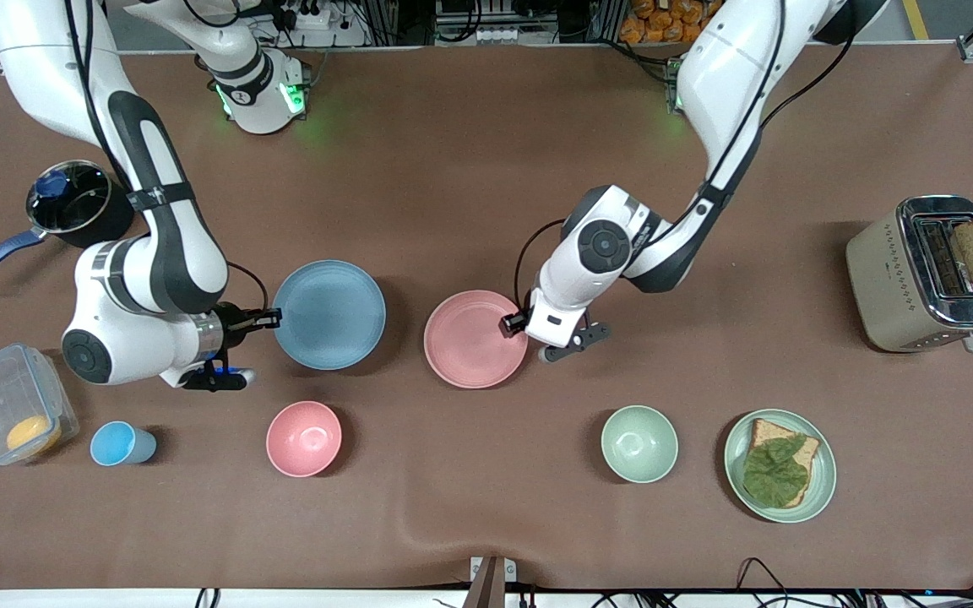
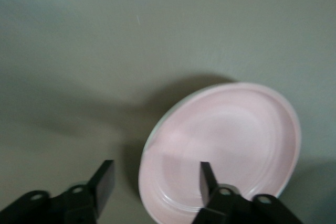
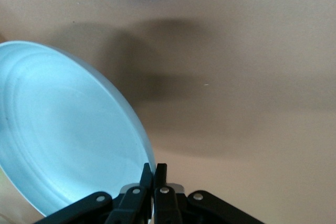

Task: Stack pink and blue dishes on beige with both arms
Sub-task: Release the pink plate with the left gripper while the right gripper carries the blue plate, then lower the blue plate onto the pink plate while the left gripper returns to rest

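The light blue plate (image 1: pixel 328 314) (image 3: pixel 63 129) lies toward the right arm's end of the table. My right gripper (image 1: pixel 274 318) (image 3: pixel 153 174) is shut on its rim at the side facing that end. Beside it, toward the left arm's end, lies the pale pink plate (image 1: pixel 470 342) (image 2: pixel 231 140). My left gripper (image 1: pixel 513 323) (image 2: pixel 156 182) is open well above that plate's rim. One finger (image 2: pixel 207 179) is over the plate, and the other sits outside the rim above the table. No beige plate shows in any view.
Nearer the front camera stand a blue cup (image 1: pixel 119 443), a pink bowl (image 1: pixel 304 437), a green bowl (image 1: pixel 639 443) and a green plate (image 1: pixel 825 473) with bread and a leaf. A pot (image 1: pixel 73 207) and a clear box (image 1: pixel 9 405) sit at the right arm's end, a toaster (image 1: pixel 917 274) at the left arm's end.
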You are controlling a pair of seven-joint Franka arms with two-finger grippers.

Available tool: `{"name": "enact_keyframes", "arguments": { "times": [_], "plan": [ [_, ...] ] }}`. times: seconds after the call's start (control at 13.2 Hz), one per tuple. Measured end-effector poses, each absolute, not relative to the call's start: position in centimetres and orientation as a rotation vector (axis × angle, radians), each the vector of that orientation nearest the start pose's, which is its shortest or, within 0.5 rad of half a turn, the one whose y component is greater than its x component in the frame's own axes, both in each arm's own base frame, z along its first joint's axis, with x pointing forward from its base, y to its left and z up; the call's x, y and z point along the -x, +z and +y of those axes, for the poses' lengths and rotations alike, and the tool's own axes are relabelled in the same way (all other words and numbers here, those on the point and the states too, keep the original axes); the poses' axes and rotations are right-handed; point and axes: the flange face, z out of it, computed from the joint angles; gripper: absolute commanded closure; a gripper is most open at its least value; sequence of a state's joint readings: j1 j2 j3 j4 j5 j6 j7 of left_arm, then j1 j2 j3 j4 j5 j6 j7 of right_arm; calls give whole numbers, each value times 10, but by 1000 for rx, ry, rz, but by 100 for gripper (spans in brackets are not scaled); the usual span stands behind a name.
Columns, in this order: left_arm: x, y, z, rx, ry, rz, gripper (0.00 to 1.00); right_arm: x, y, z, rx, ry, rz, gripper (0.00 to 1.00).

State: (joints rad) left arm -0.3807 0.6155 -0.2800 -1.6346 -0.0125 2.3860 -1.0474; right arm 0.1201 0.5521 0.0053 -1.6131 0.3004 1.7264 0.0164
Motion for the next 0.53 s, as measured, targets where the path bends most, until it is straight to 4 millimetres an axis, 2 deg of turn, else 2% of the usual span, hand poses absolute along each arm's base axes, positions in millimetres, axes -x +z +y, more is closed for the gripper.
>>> {"name": "enact_keyframes", "arguments": {
  "times": [0.15, 0.23, 0.38, 0.53],
  "plan": [
    [-591, 363, -365, 3210, -74, -756, 0, -627, 282, 123, 2773, 658, 36, 100],
    [-595, 406, -335, 3165, -121, -775, 0, -625, 283, 136, 2760, 664, 48, 100],
    [-598, 478, -271, 3106, -178, -793, 0, -620, 281, 169, 2768, 661, 83, 100],
    [-594, 525, -210, 3084, -189, -673, 0, -617, 275, 207, 2766, 628, 129, 100]
  ]
}}
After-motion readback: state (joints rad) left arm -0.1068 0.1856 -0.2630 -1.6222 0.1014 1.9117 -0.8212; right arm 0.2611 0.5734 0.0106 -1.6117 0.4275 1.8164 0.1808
